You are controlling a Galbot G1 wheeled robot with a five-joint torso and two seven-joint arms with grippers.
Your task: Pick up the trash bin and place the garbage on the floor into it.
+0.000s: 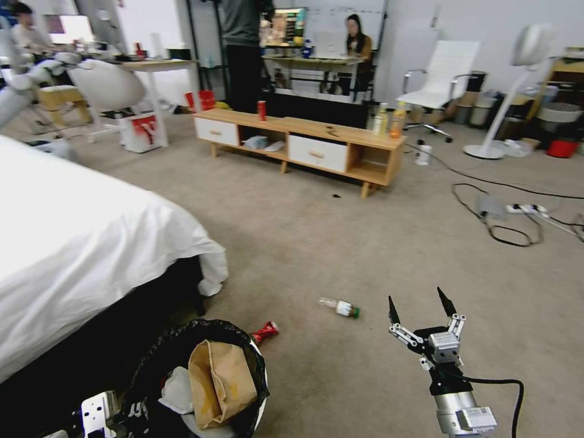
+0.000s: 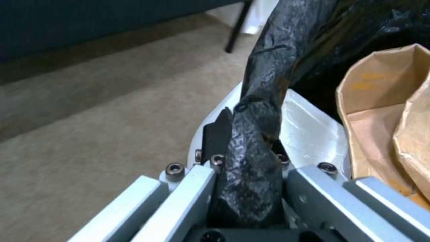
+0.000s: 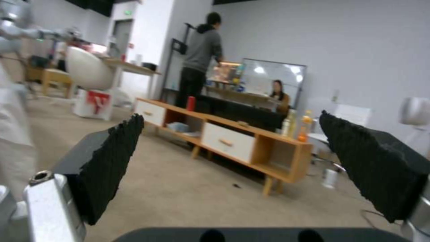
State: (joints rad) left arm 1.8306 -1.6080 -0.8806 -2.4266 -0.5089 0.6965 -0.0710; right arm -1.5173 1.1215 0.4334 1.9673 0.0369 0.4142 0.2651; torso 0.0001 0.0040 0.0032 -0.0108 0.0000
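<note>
Bed (image 1: 73, 243) with white sheet stands at the left on beige carpet (image 1: 316, 231). Low wooden cabinet (image 1: 304, 143) with two white drawers sits across the room; an upright red can (image 1: 261, 110) and two drink bottles (image 1: 389, 120) rest on top. White chair (image 1: 441, 76) and floor cables (image 1: 505, 213) lie to the right.

Black-lined trash bin (image 1: 201, 377) holds paper bag (image 1: 219, 383); bottle (image 1: 340, 307) lies on carpet.

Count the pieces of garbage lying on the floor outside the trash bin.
2: a clear green-capped bottle on the carpet ahead of the right end effector, and a crushed red can beside the trash bin. The bin may hide others.
</note>
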